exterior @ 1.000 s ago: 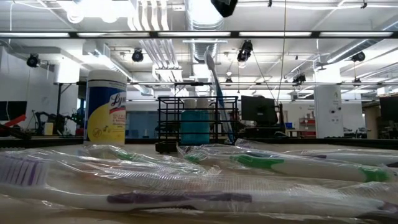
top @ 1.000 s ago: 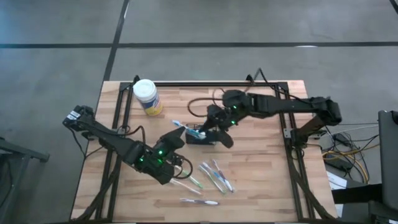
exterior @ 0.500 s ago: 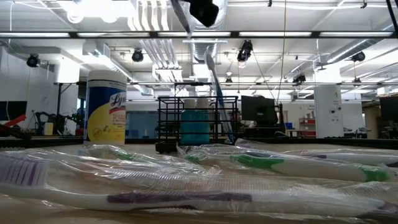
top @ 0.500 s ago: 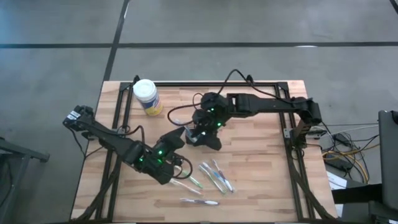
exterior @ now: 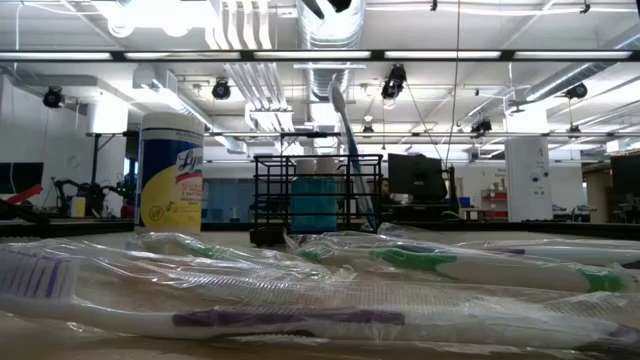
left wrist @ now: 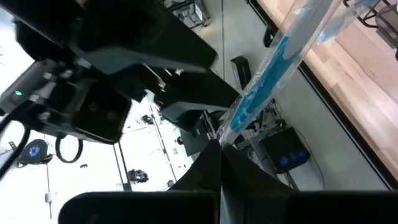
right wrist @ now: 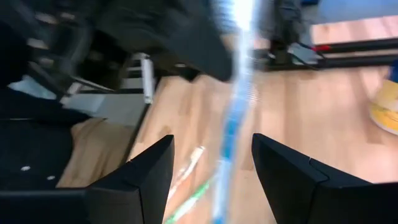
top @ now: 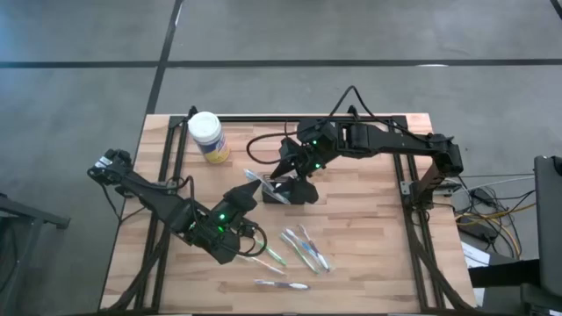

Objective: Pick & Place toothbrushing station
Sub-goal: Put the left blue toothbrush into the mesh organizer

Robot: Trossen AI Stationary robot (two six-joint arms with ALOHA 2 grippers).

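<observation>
The black openwork caddy [top: 297,190] stands on the wooden table; it also shows in the low view [exterior: 315,195]. A wrapped blue toothbrush [exterior: 350,160] sticks up out of the caddy, leaning, with its upper end free. My right gripper [top: 294,167] is open, high above the caddy. In its wrist view [right wrist: 211,180] another blue toothbrush [right wrist: 236,106] shows between the fingers, farther off. My left gripper [top: 243,200] is shut, raised to the caddy's near left. It holds this other toothbrush [left wrist: 261,87] in its fingertips [left wrist: 219,149].
A white-capped, yellow-labelled jar [top: 208,136] stands at the far left. Several wrapped toothbrushes [top: 303,248] lie near the front edge, close to the low camera [exterior: 300,290]. A teal container [exterior: 314,203] sits inside the caddy. A black frame borders the table.
My right gripper has moved a little toward the table's left edge above the caddy, then toward the far edge and up, turning as it went. The caddy and the blue toothbrush have stayed in place.
</observation>
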